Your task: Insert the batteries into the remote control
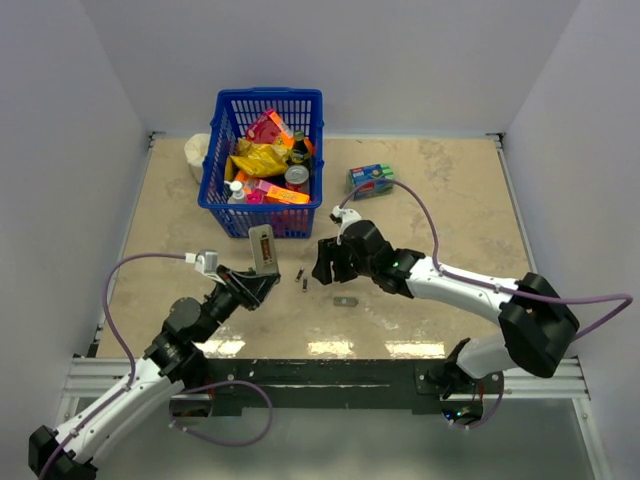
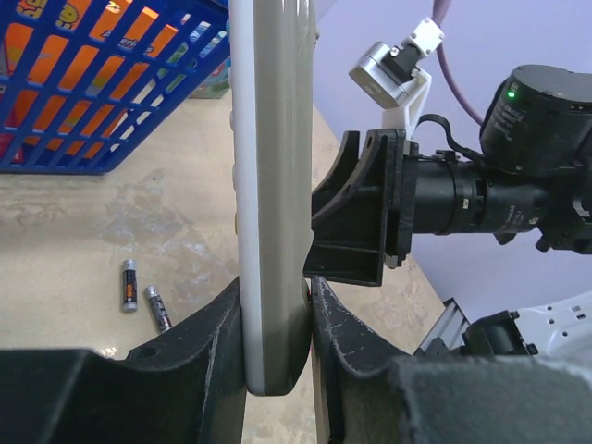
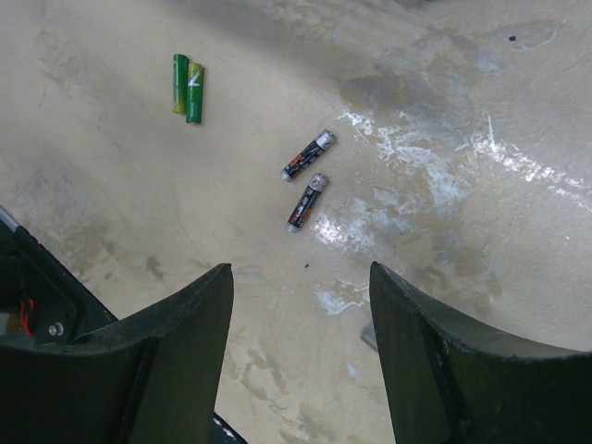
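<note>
Left tool clamps remote control upright. Right tool partly open, empty, near batteries. Risk: round batteries roll across surface when pinched.

Overhead camera looks down; close wrist cameras share batteries.

beige mottled worktop, darker stains in patches | closed in behind, left and right of worktop by plain pale lilac walls | bordered at worktop's near side by aluminium rail | lit from above, glare patches along worktop's near edge
</note>
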Controlling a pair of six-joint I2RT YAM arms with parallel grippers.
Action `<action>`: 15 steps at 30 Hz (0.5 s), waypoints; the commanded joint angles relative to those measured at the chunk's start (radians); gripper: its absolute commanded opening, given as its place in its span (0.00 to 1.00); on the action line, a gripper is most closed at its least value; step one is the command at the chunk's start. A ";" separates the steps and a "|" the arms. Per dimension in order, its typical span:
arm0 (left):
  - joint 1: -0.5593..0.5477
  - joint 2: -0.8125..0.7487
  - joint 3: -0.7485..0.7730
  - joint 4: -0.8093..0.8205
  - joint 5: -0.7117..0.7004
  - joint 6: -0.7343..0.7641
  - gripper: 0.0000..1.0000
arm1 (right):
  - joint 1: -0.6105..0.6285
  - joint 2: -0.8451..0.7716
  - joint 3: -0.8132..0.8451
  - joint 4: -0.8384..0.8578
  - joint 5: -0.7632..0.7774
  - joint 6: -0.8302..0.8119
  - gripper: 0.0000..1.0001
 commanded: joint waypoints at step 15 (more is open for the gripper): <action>0.004 0.064 0.050 0.095 0.145 0.123 0.00 | 0.054 -0.086 0.119 0.007 0.035 0.192 0.57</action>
